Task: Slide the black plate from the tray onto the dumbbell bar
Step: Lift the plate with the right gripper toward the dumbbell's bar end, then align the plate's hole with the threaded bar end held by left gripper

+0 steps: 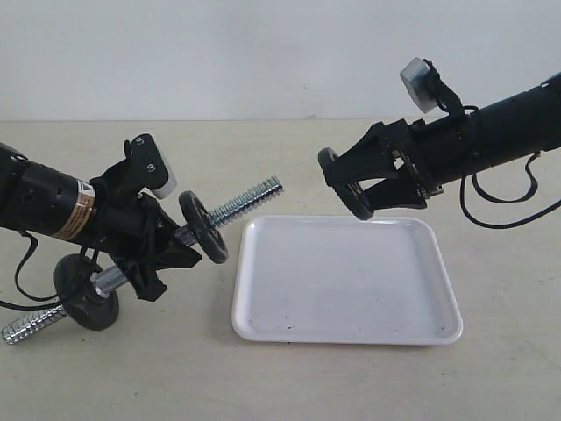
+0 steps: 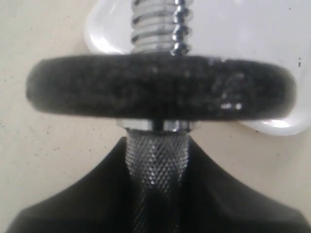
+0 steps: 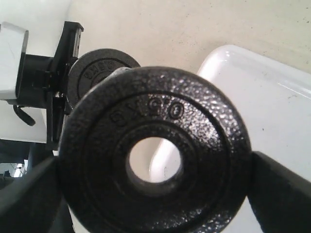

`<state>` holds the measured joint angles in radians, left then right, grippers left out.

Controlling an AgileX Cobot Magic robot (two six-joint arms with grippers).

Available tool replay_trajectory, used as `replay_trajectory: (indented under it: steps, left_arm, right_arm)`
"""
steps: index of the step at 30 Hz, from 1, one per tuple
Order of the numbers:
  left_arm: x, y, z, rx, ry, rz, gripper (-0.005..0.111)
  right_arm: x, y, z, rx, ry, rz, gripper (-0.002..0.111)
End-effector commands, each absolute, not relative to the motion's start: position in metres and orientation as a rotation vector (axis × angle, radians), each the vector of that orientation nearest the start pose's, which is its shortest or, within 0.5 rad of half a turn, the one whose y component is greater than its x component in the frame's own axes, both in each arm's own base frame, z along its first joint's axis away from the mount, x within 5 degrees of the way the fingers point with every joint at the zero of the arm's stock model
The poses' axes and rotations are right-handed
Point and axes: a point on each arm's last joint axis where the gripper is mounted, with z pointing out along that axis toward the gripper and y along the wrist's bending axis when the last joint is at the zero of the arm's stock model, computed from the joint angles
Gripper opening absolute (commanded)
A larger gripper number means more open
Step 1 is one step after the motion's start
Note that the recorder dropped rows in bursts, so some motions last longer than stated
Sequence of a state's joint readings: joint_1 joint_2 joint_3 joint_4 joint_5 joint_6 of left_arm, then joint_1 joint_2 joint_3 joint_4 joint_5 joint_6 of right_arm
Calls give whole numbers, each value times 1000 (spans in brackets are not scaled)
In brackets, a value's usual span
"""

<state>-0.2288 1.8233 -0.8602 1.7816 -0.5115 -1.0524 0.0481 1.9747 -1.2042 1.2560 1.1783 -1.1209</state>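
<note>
- Plate grip: the black plate hangs above the far edge of the tray, clamped rim-to-rim in the right gripper's jaws.
- Left gripper jaws clench the dumbbell bar — its free threaded end points right, apart from the plate.
- Risk: with the hole off-axis, the plate could snag on the coarse threads — or slip out.

On table, centre: tray. Left of it: bar, tilted, in left gripper, tip toward plate. Above tray's far edge: plate in right gripper, apart from bar.

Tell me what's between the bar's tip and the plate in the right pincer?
Nothing: the exterior view shows bare air between the dumbbell bar and the black plate.
</note>
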Motion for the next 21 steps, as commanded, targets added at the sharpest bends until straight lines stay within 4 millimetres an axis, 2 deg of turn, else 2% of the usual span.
replay_trajectory:
  steps: [1,17,21]
  left_arm:
    - [308,-126,165,1308,1948,-510,4]
    - [302,-131,168,1379,1863,-593,4]
    - [303,-135,173,1350,1808,-635,4]
  right_arm:
    - [361,98,199,-539,2303,1472,0]
    - [363,99,202,-491,2287,1501,0]
    - [361,104,202,-489,2297,1514,0]
